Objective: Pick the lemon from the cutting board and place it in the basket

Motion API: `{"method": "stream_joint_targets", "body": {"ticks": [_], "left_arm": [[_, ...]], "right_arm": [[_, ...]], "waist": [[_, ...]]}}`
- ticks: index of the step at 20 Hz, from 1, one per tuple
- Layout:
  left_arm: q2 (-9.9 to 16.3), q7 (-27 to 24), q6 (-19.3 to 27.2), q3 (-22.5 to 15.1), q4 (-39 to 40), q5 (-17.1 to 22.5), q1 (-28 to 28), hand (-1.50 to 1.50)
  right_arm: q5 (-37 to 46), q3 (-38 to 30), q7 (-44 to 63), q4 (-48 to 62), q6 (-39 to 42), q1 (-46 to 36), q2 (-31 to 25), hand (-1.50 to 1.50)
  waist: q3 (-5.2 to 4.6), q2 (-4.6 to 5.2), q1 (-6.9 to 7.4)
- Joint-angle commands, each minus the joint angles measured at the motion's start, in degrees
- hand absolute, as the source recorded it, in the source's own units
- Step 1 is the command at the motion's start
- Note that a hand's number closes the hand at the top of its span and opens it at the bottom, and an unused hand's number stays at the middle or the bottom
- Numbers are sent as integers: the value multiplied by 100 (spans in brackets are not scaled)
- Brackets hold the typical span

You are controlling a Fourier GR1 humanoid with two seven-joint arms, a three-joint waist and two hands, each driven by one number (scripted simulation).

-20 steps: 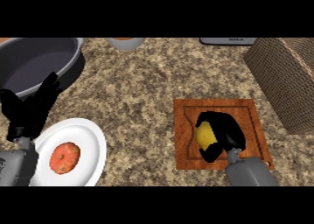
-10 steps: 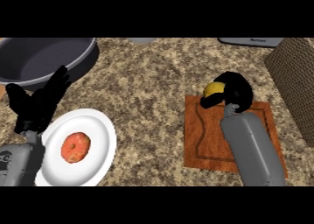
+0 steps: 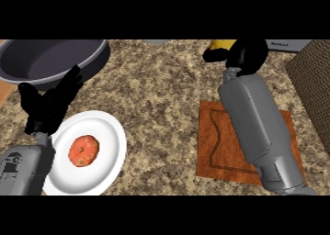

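Nearest to me, my left hand (image 3: 48,103) is resting at the left edge, fingers straight and spread upward, kept out of the way beside the white plate (image 3: 110,137) that is carrying an orange-red round food (image 3: 84,150) just right of that hand's wrist. To the right, my grey right forearm is stretching across the cutting board (image 3: 218,151), which is lying bare of fruit under it, so I am judging the pick as done and the carry as under way. Farther out, my right hand (image 3: 243,53) is curling its fingers around the lemon (image 3: 221,45); the yellow fruit is poking out on the left of the closed fingers, up near the top of the view. I am holding it high, I think, to clear the basket (image 3: 320,87), whose woven wall is standing to the right of those fingers, apart from them. Beyond my left fingertips a dark grey pan (image 3: 45,57) is sitting
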Motion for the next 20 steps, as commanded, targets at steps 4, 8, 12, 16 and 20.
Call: {"method": "stream_joint_targets", "body": {"ticks": [4,8,12,16,20], "left_arm": [[13,46,0,24,119,-7,-48,0],[5,-6,111,86,112,-46,-42,0],[29,-15,108,120,182,-50,-34,0],[-69,6,255,41,160,-168,-140,0],[15,-101,75,87,124,-68,6,0]], "right_arm": [[1199,-376,1107,1179,-915,-1462,-280,150],[1776,-568,1608,1819,-890,-2076,-390,150],[2117,-820,1738,2392,-720,-2508,-768,150],[2389,-984,1775,2803,-829,-2793,-1041,150],[2571,-1213,1769,3008,-813,-3089,-1579,150]], "waist": [[-17,-29,-82],[-17,-62,-153],[-14,-44,-188],[-8,-38,-246],[-9,-32,-213]]}}
